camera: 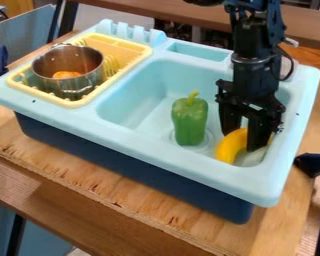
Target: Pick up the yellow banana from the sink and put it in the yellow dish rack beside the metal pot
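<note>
The pincer [244, 141] stood wide, its fingers about the banana [230, 146] in the sink [126, 100]; contact, partly hidden, could not be confirmed. The pepper [189, 120] was near the banana. The rack [133, 44] held a pot [90, 82].
</note>
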You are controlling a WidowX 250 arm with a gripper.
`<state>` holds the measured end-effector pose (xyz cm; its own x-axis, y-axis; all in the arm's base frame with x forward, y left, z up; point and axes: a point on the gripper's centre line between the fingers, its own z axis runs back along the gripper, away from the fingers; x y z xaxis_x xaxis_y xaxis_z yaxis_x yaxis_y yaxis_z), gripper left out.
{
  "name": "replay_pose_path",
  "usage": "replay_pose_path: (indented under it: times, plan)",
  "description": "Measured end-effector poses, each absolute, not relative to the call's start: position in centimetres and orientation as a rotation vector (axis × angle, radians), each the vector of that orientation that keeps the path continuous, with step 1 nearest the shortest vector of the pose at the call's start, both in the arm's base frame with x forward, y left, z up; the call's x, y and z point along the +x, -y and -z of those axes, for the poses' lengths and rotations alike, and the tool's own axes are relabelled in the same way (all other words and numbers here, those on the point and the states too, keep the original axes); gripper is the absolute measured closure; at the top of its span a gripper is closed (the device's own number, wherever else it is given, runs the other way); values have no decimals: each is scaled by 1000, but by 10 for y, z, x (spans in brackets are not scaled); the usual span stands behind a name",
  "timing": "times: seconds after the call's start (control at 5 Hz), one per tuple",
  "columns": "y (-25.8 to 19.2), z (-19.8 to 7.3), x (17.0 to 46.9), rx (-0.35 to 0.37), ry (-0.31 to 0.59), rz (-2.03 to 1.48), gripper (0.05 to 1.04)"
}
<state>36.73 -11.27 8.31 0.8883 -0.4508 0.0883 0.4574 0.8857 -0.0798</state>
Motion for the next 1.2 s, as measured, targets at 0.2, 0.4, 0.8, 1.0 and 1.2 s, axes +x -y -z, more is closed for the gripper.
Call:
replay_pose_path:
  times: [0.2,0.4,0.8,1.0,1.2]
  plan:
    - [112,-83,369,-94,60,476,655]
    - [112,-83,367,-94,48,481,660]
    - [115,-125,345,-62,63,551,660]
    - [116,-172,331,-86,180,525,660]
    - [111,-197,322,-109,224,487,660]
